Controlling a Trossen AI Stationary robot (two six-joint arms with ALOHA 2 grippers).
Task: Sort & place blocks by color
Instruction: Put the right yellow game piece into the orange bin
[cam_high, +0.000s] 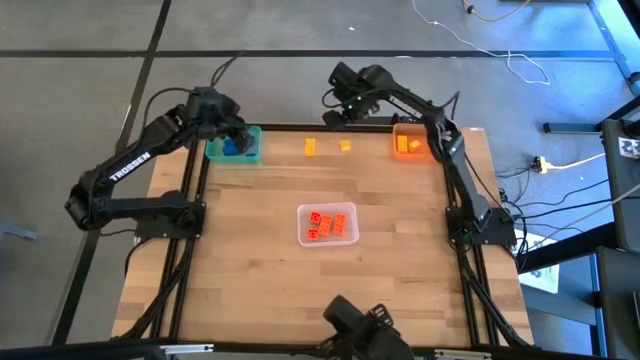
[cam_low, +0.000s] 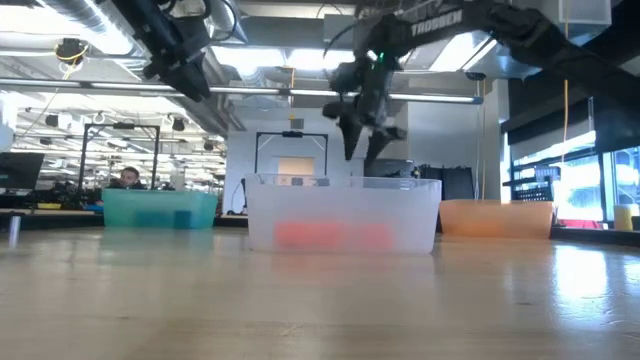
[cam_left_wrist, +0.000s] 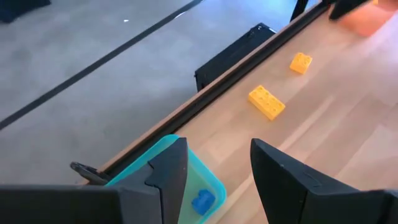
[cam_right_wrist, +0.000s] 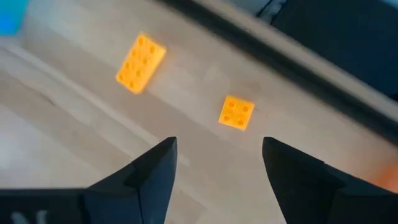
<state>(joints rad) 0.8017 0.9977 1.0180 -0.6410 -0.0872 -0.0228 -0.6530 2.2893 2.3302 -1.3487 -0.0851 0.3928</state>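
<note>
From above, two yellow blocks remain loose at the upper middle of the frame: the long yellow brick (cam_high: 310, 147) and the small yellow brick (cam_high: 345, 146), near each other but apart. They look light, rigid and slick-sided; I would pinch each across its flat side walls, not the studs. The teal bin (cam_high: 252, 152) at upper left holds blue blocks (cam_high: 234, 148), the orange bin (cam_high: 399, 133) at upper right holds yellow blocks (cam_high: 407, 146), and the clear bin (cam_high: 303, 228) at centre holds red-orange blocks (cam_high: 328, 224). The left end effector (cam_high: 233, 138) hovers over the teal bin; the right end effector (cam_high: 334, 112) sits above the yellow pair.

At worktop (cam_low: 320, 300) height, the clear bin's contents show as a reddish blur.

The left wrist view shows its fingers (cam_left_wrist: 171, 171) parted and empty above the teal bin.

The right wrist view shows its fingers (cam_right_wrist: 155, 171) parted and empty, with both yellow bricks ahead.
</note>
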